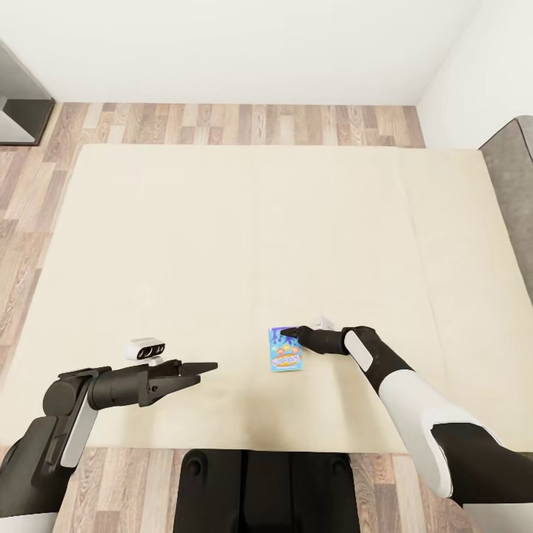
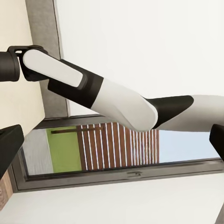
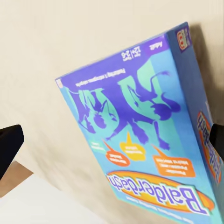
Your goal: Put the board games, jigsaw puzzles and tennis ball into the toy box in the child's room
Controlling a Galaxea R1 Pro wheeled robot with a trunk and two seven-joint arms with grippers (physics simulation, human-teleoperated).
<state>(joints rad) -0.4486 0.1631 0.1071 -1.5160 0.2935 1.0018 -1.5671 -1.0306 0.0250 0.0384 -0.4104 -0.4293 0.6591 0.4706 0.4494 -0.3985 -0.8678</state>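
One small blue board game (image 1: 286, 350) lies on the cream bed (image 1: 222, 244), close to its near edge and right of centre. My right gripper (image 1: 292, 334) is at the box's far edge, open. In the right wrist view the blue Balderdash box (image 3: 140, 135) spans the space ahead, with a dark fingertip (image 3: 9, 144) showing at either side. My left gripper (image 1: 206, 370) hovers over the bed's near edge, left of the box, open and holding nothing; its fingertips (image 2: 9, 144) stand wide apart.
Wood-plank floor (image 1: 237, 122) surrounds the bed, with a white wall behind. A grey upholstered headboard (image 1: 514, 170) borders the bed on the right. A dark piece of furniture (image 1: 18, 104) stands at the far left. My right arm (image 2: 93, 91) crosses a window in the left wrist view.
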